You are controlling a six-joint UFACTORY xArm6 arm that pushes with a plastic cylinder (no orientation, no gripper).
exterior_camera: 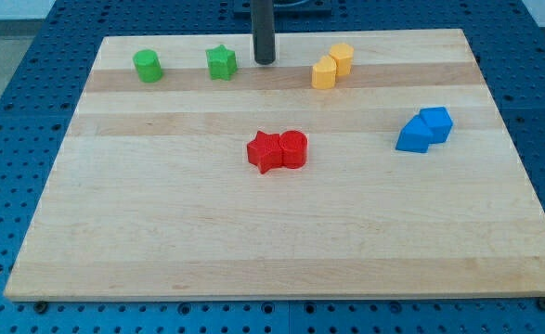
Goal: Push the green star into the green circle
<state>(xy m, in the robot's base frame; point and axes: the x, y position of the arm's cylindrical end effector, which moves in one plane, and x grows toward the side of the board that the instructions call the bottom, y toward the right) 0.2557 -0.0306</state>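
The green star (221,62) lies near the view's top, left of centre, on the wooden board (161,232). The green circle (148,66) lies further to the left, about a block's width or two away from the star, in the same row. My tip (265,61) stands just to the right of the green star, with a small gap between them. The dark rod rises from there out of the view's top.
Two yellow blocks (332,65) touch each other right of my tip. A red star (265,151) and a red circle (293,148) touch at mid-board. Two blue blocks (424,129) touch at the right. A blue perforated table surrounds the board.
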